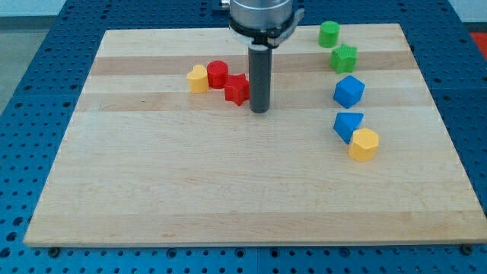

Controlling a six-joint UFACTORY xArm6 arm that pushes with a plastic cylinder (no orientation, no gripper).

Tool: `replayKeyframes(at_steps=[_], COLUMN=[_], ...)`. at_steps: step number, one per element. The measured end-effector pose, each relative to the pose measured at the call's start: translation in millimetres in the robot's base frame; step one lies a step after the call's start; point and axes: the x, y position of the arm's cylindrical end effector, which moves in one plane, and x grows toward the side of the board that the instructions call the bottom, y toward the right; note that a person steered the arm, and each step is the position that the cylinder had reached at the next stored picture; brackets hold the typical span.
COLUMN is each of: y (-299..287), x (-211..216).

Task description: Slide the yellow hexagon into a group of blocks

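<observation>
Bare wooden board (228, 190) on blue perforated table (30, 46); my tip (259, 110) beside red star (237, 90).

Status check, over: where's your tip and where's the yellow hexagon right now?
My tip beside the red star, the view's top centre. Yellow hexagon far to the view's right, touching the blue triangular block. That blue block is partly between them.

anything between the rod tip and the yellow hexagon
Yes: in the camera view, the blue triangular block lies partly between my tip and the yellow hexagon.
</observation>
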Motion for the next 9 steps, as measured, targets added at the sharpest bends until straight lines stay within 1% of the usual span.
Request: replayKeyframes(at_steps=[3, 4, 5, 6, 7, 8, 9], y=[-75.9, -81.8, -58.3, -5.8, 69.7, 146.4, 188.3], x=[-5.0, 11.5, 59.8, 112.0, 121.2, 121.2, 140.0])
